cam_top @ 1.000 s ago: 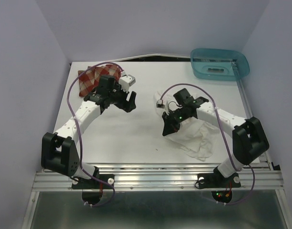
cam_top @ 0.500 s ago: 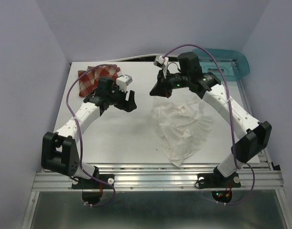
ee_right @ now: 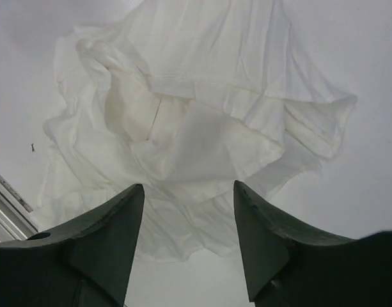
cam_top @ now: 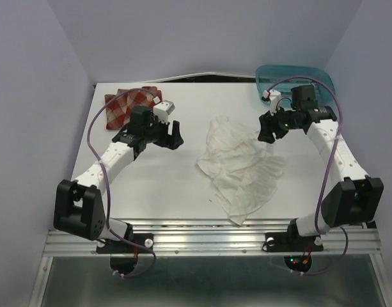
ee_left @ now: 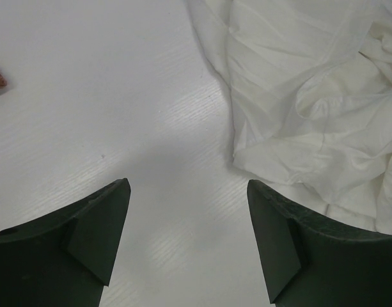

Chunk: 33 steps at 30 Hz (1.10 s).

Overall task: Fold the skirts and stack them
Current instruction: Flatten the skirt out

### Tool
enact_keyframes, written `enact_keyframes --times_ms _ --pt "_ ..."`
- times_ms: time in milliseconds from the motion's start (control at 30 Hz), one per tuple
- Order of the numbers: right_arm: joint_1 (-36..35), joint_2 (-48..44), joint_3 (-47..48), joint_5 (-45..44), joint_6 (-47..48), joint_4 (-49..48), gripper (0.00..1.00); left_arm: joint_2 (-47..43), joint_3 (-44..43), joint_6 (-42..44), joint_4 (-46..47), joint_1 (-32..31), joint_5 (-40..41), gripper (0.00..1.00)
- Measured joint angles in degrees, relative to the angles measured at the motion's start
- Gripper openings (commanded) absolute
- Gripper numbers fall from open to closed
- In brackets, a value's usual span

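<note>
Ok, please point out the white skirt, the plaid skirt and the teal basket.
white skirt (cam_top: 240, 169), top view, its crumpled middle.
plaid skirt (cam_top: 122, 110), top view, its middle.
teal basket (cam_top: 290, 69), top view, its far rim.

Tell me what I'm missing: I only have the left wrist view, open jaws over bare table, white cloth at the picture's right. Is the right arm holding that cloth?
Observer: No. The right wrist view shows the right jaws open and empty above the white skirt.
Operator: Where's the other skirt?
Observer: The plaid skirt lies at the table's far left corner.
Operator: Is the white one folded?
Observer: No, the top view shows it spread and crumpled mid-table.
</note>
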<state>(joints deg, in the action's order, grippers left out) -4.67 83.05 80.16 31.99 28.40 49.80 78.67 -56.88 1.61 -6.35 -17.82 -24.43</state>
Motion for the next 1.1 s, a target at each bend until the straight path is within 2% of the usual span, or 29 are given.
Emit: enact_keyframes --times_ms 233,400,567,667,867,1033,1100 --pt "0.0 10.97 0.5 -3.69 -6.56 -0.81 0.74 7.76 -1.29 -0.66 0.28 -2.12 -1.95 0.86" --pt "2.05 19.85 0.15 -4.0 -12.39 -1.33 0.8 8.52 -3.85 -0.52 -0.5 -2.75 -2.08 0.86" --pt "3.3 19.23 -3.43 -6.56 -15.41 -2.1 0.86 7.65 -4.11 -0.2 -0.5 -2.69 -2.03 0.86" --pt "6.71 17.18 -5.68 -6.43 -15.54 -2.19 0.91 6.73 -3.82 0.17 -0.66 -2.71 -1.86 0.86" --pt "17.86 12.7 -9.16 -2.4 -12.52 -0.26 0.91 4.09 -2.25 0.98 -0.5 -2.71 -2.12 0.86" --pt "17.99 14.97 -12.66 2.71 -11.69 1.75 0.92 4.13 -1.86 0.96 -0.33 -2.71 -3.34 0.86" --pt "17.51 16.74 -13.25 3.65 -11.63 1.9 0.86 4.13 -1.86 0.96 -0.33 -2.69 -3.52 0.86"
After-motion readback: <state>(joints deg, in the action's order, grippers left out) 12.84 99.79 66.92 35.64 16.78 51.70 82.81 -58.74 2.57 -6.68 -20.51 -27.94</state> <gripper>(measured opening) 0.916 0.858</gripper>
